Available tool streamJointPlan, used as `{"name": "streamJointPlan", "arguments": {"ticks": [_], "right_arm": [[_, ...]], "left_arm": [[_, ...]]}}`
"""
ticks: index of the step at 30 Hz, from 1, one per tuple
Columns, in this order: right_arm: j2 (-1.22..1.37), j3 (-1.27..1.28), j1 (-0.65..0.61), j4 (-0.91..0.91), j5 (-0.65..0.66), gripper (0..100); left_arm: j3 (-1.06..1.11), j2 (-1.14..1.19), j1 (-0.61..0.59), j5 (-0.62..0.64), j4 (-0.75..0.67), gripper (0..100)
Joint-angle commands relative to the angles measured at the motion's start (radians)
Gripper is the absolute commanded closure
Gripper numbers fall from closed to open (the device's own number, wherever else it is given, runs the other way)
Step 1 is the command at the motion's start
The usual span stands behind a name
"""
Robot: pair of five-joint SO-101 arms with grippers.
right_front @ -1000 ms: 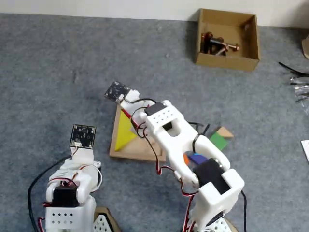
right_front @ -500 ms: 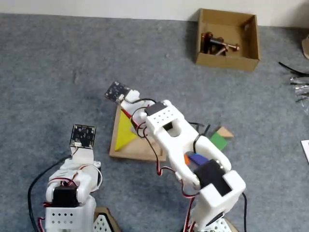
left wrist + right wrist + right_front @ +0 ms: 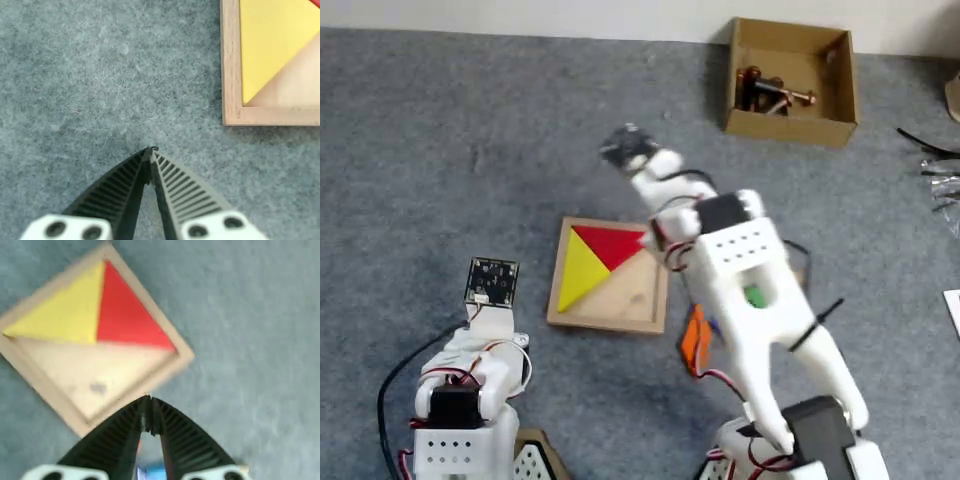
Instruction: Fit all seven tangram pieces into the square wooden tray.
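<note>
I count two of seven seated, the yellow triangle [image 3: 578, 280] and red triangle [image 3: 613, 245] in the wooden tray [image 3: 604, 323] on the carpet, an orange piece [image 3: 696, 340] loose beside it, the rest to go; my right arm stretches over the tray's edge, right tool [image 3: 148, 402] clenched empty, left tool [image 3: 151, 151] clenched empty nearby.

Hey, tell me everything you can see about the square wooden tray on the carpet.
The square wooden tray is light, unfinished-looking wood with a raised rim around a shallow recess. It lies flat on the grey carpet. A yellow triangle and a red triangle sit inside, meeting along one edge and filling about half; the rest of its floor is bare.
</note>
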Motion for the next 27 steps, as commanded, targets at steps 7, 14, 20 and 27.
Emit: {"name": "streamJointPlan", "arguments": {"ticks": [7,14,20,27], "right_arm": [[-0.082,-0.033,0.245,0.265,-0.009,99.1],[-0.084,0.11,0.226,0.341,-0.009,99.1],[-0.084,0.231,0.196,0.341,-0.009,88.1],[-0.085,0.329,0.131,0.34,-0.009,81.0]], "left_arm": [[0.018,-0.01,0.012,0.002,0.003,99],[0.018,-0.01,0.012,0.002,0.003,99],[0.018,-0.01,0.012,0.002,0.003,99],[0.018,-0.01,0.012,0.002,0.003,99]]}}
